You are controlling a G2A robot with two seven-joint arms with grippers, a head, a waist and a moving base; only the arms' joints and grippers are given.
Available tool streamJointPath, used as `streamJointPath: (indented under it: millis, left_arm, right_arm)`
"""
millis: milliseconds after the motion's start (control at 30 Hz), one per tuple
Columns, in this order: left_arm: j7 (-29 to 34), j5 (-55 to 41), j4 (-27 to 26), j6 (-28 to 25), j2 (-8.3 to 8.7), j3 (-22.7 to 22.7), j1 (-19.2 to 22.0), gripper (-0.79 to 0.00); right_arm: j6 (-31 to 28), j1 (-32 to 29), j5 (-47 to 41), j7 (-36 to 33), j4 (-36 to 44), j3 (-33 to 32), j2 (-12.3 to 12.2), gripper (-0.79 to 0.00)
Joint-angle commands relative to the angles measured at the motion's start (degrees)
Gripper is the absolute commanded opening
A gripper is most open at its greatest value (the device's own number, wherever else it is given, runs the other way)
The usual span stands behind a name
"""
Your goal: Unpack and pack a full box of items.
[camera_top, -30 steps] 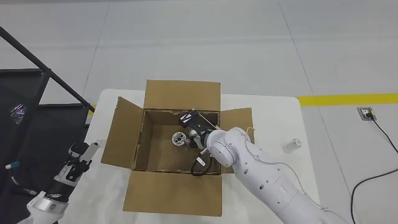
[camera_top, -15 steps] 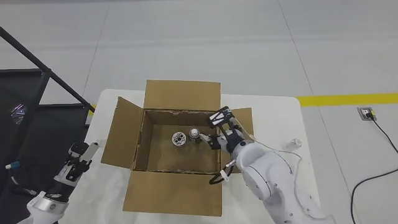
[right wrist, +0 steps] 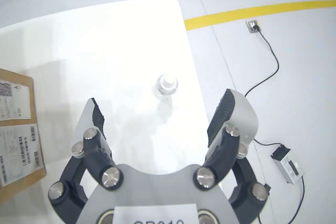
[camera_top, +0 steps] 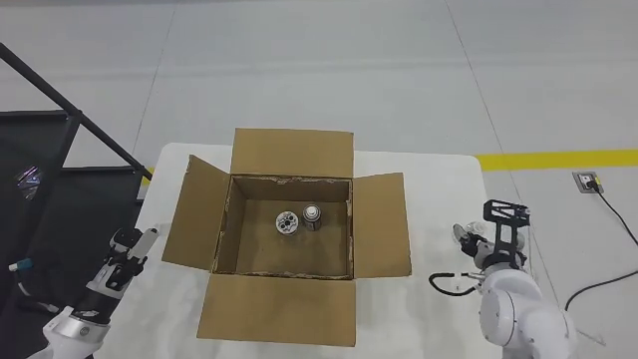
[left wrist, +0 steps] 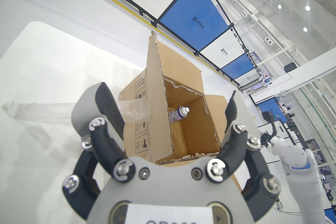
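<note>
Moved: the right arm has come out of the box [camera_top: 292, 150], crossed its right flap and now sits at the right edge of the worktop [camera_top: 439, 179]. The left arm and the things in the box lie as they did before.
Right gripper [right wrist: 160, 103]: fingers spread wide and holding nothing. It is poised above the worktop near the right edge, with the small bottle just ahead of the fingertips.
Small bottle [right wrist: 168, 83]: clear with a white cap, standing upright on the worktop, well apart from the box and close to the right edge.
Left gripper [left wrist: 168, 97]: fingers released and holding nothing. It sits off the worktop's left side, facing the box.
Box: brown cardboard, in the middle of the worktop, with all four flaps folded outward.
Spray can [camera_top: 312, 216]: upright inside the box, near the back wall.
Round item [camera_top: 287, 222]: pale, just beside the spray can on the box floor. I cannot tell what it is.
Clear wrap [left wrist: 132, 109]: a crumpled strip lying against the outside of the box's left wall.
</note>
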State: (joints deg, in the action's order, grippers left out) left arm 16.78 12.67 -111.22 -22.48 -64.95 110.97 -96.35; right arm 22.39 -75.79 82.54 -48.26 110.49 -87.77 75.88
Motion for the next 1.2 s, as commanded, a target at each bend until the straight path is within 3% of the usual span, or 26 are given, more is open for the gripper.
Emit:
streamJointPath:
  millis: [0, 200, 300, 333, 367, 433, 667, 867, 1033, 1167]
  left_arm:
    - [0.0, 0.0, 0.0, 0.0, 0.0, 0.0, 0.0, 0.0]
    - [0.0, 0.0, 0.0, 0.0, 0.0, 0.0, 0.0, 0.0]
    - [0.0, 0.0, 0.0, 0.0, 0.0, 0.0, 0.0, 0.0]
    - [0.0, 0.0, 0.0, 0.0, 0.0, 0.0, 0.0, 0.0]
    - [0.0, 0.0, 0.0, 0.0, 0.0, 0.0, 0.0, 0.0]
    - [0.0, 0.0, 0.0, 0.0, 0.0, 0.0, 0.0, 0.0]
    - [0.0, 0.0, 0.0, 0.0, 0.0, 0.0, 0.0, 0.0]
    - [0.0, 0.0, 0.0, 0.0, 0.0, 0.0, 0.0, 0.0]
    - [0.0, 0.0, 0.0, 0.0, 0.0, 0.0, 0.0, 0.0]
    - [0.0, 0.0, 0.0, 0.0, 0.0, 0.0, 0.0, 0.0]
  right_arm:
    - [-1.3, 1.3, -2.7, 1.7, -4.0, -0.4, 0.1, 0.0]
    - [-3.3, 5.7, -7.5, 5.9, -14.2, -0.6, 0.4, 0.0]
    - [-3.8, 7.2, -8.3, 7.5, -17.2, -0.3, 0.4, -0.132]
    - [-3.9, 7.6, -8.6, 7.9, -18.0, -0.3, 0.5, -0.259]
    - [-3.6, 7.9, -8.8, 8.1, -18.8, -0.4, 0.5, -0.52]
    - [-3.3, 8.4, -9.0, 8.8, -19.5, -0.3, 0.5, -0.785]
    - [-2.1, 6.3, -8.4, 10.1, -15.7, 0.2, 0.7, -0.785]
    - [-2.6, 1.0, -10.3, 16.3, -2.8, 0.4, 0.9, -0.785]
    - [-8.2, -3.5, -8.8, 21.8, 12.5, 3.7, 0.9, -0.785]
    - [-16.2, -1.7, -6.4, 20.1, 17.5, 9.4, 0.8, -0.785]
